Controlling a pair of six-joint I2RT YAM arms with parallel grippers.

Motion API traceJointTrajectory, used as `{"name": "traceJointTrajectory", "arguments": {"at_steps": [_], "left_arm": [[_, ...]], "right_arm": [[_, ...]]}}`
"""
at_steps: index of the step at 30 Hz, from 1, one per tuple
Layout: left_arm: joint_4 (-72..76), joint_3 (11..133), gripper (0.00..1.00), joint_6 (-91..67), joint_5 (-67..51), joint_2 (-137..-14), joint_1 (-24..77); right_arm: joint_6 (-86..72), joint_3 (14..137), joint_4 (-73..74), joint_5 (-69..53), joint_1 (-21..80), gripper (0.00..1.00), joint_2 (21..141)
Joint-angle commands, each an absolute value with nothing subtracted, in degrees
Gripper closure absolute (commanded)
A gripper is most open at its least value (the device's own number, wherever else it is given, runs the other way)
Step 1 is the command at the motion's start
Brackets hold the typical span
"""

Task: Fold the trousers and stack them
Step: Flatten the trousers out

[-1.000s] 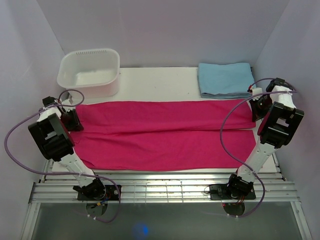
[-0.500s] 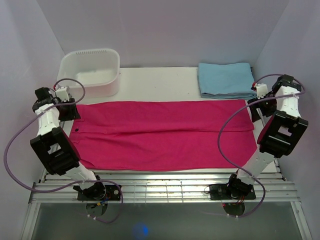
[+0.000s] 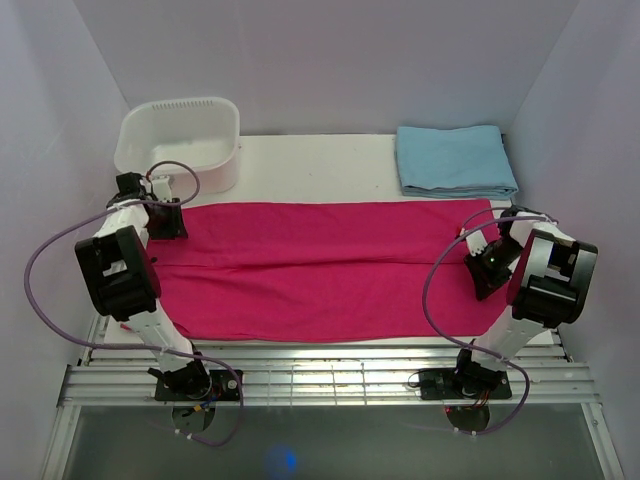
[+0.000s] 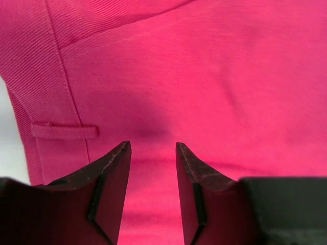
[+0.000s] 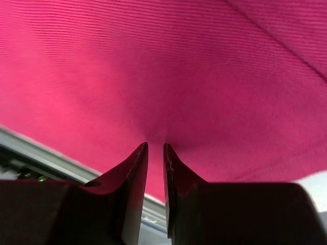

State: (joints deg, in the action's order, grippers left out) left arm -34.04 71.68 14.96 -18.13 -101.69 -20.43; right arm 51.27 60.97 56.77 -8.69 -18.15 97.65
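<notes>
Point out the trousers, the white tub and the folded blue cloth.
trousers [image 3: 320, 270], top external view, middle of the spread fabric.
white tub [image 3: 215, 176], top external view, its front wall.
blue cloth [image 3: 452, 158], top external view, centre of its top layer.

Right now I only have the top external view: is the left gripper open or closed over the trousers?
Observer: Open. In the left wrist view the left gripper has its fingers apart just above the trousers and is not clamping the fabric.
Operator: Which part of the garment is it over?
Observer: The waistband end. A belt loop lies beside the fingertips, close to the fabric's edge, with bare table beyond it.
Operator: And the right gripper?
Observer: In the right wrist view the right gripper is almost closed. Creases in the fabric converge on its tips, so it looks pinched on the trousers.
</notes>
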Motion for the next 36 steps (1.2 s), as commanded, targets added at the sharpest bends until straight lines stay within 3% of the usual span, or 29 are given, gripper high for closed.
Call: {"name": "traceJointTrajectory", "arguments": {"at_steps": [1, 6, 12, 17, 22, 28, 36], "left_arm": [[-29.19, 72.16, 0.5, 10.64, -13.9, -105.02, -20.65], [-26.81, 74.7, 0.54, 9.58, -9.32, -110.91, -21.44], [-29.97, 79.9, 0.57, 11.67, -10.71, -114.88, -25.66], [-35.23, 76.21, 0.49, 22.22, -22.11, -108.82, -25.93], [-39.37, 77.25, 0.39, 29.17, -27.51, -101.87, -24.96], [-42.36, 76.3, 0.39, 30.06, -27.17, -100.55, -22.85], [-41.31, 69.97, 0.44, 31.81, -21.36, -102.74, -24.17]], "right_arm": [[51.76, 56.97, 47.91, -2.12, -18.54, 0.77, 99.75], [54.4, 53.35, 41.14, 6.92, -20.91, 0.8, 101.07], [58.79, 55.72, 41.57, 7.92, -25.22, 0.8, 100.55], [59.77, 64.05, 55.68, -3.93, -24.7, 0.73, 98.43], [54.59, 84.06, 63.72, -19.59, -22.69, 0.71, 101.42], [43.53, 91.49, 56.19, -20.05, -14.44, 0.75, 107.83], [39.72, 86.76, 45.89, -12.14, -10.02, 0.81, 115.13]]}}
